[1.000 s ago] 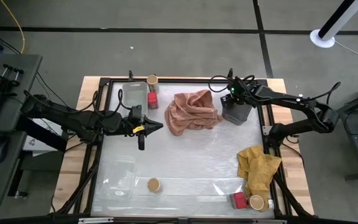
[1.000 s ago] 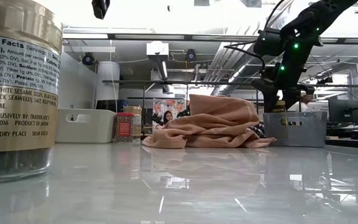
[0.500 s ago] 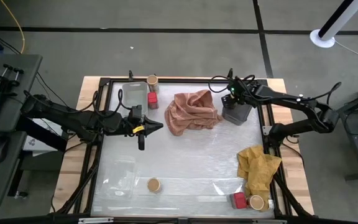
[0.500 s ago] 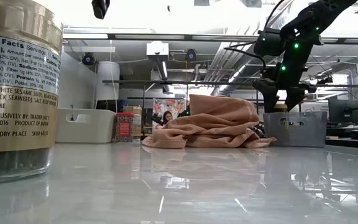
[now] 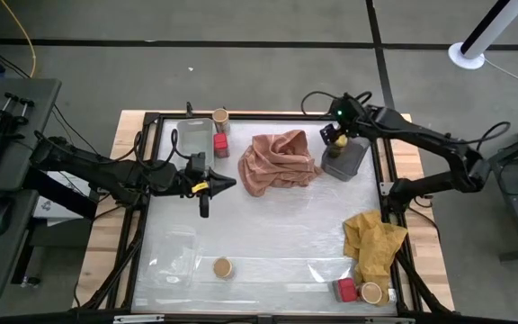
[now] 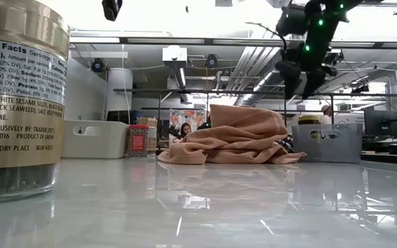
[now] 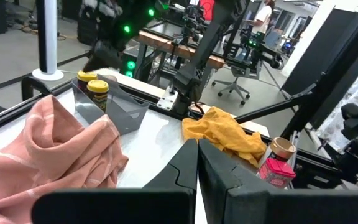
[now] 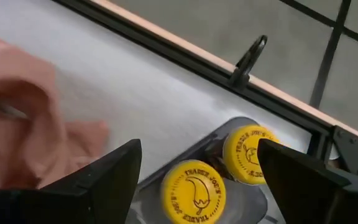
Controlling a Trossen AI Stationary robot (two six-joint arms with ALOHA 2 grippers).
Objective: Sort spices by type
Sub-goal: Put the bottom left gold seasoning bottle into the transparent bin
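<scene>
Now right pincer [image 8: 197,163] hovers open above yellow-lidded jars [image 8: 192,190].

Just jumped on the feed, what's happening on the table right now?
The right tool hangs open above the grey tray at the far right, where two yellow-lidded jars sit side by side. It holds nothing. The left tool waits shut near the table's left-middle. A tan-lidded jar stands alone near the front, and another tan-lidded jar with a red box sits by the yellow cloth.
</scene>
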